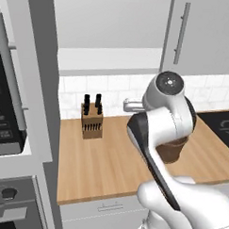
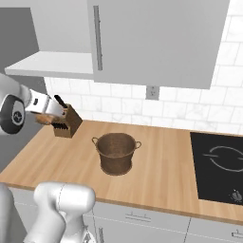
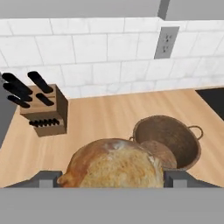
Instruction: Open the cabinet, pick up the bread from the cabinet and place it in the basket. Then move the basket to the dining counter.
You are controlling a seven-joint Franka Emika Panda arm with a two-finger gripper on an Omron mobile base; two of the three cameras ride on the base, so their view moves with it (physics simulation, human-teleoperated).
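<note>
The golden-brown bread (image 3: 116,164) sits large between my fingertips in the hand view, and my gripper (image 3: 111,177) is shut on it. In the right base view the gripper (image 2: 47,113) hovers above the left end of the wood worktop, in front of the knife block, below the cabinet's white shelf (image 2: 47,64). The cabinet (image 1: 108,22) stands open. The dark woven basket (image 2: 116,152) stands upright on the worktop, off to the right of the gripper and lower. In the hand view, the basket (image 3: 175,135) lies just beyond the bread. In the left base view my arm partly hides the basket (image 1: 173,151).
A knife block (image 2: 66,121) stands against the tiled wall at the left, close behind the hand. A black cooktop (image 2: 218,166) is set into the worktop at the right. An oven column (image 1: 12,131) bounds the worktop on the left. A wall outlet (image 3: 165,42) is above the basket.
</note>
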